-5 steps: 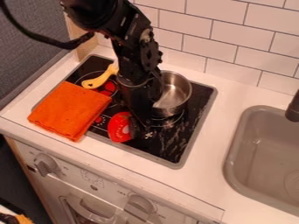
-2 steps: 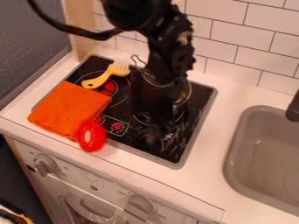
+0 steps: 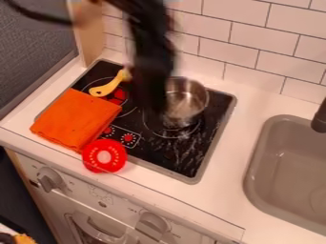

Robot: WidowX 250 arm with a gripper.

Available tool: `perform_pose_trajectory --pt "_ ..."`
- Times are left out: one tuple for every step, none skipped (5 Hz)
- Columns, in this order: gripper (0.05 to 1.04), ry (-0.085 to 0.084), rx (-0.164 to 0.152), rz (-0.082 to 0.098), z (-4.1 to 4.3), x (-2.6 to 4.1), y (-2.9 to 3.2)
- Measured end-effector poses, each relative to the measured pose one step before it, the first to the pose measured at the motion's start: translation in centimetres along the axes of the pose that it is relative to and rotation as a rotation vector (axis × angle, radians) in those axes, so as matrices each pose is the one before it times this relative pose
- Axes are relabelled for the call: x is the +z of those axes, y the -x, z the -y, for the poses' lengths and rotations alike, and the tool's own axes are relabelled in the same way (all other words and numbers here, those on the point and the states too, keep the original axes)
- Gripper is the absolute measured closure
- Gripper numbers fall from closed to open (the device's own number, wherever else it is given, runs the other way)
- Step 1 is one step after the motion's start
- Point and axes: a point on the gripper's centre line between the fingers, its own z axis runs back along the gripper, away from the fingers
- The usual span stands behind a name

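Note:
Blurred and dark, the gripper (image 3: 153,102) hangs over the middle of the black stove top, in front of the left side of a metal pot (image 3: 187,101). How its tips stand cannot be made out. A round red toy slice (image 3: 104,156) with a pale centre lies at the stove's front edge, apart from the gripper, touching or close to the corner of a folded orange cloth (image 3: 76,120). The cloth covers the stove's left front part. Behind it lies a yellow utensil (image 3: 109,86), its upper end partly hidden by the arm.
The stove top (image 3: 167,157) is set into a white counter (image 3: 239,153). A grey sink (image 3: 259,167) with a dark faucet (image 3: 320,117) is at the right. A tiled wall (image 3: 244,42) stands behind, and a wooden post (image 3: 88,34) rises at the back left.
The red slice has moved left and toward the front edge from beside the gripper, and now lies there face up. The arm swung right, then back left, uncovering most of the pot.

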Motion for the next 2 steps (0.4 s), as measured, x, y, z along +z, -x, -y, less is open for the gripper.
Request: perform_pose_trajectory --pt "0.083 0.0605 0.0326 0.0067 1.094 0.156 -0.285" --pt "0.083 -0.0068 0.0435 -0.0052 -0.377 0.027 0.257"
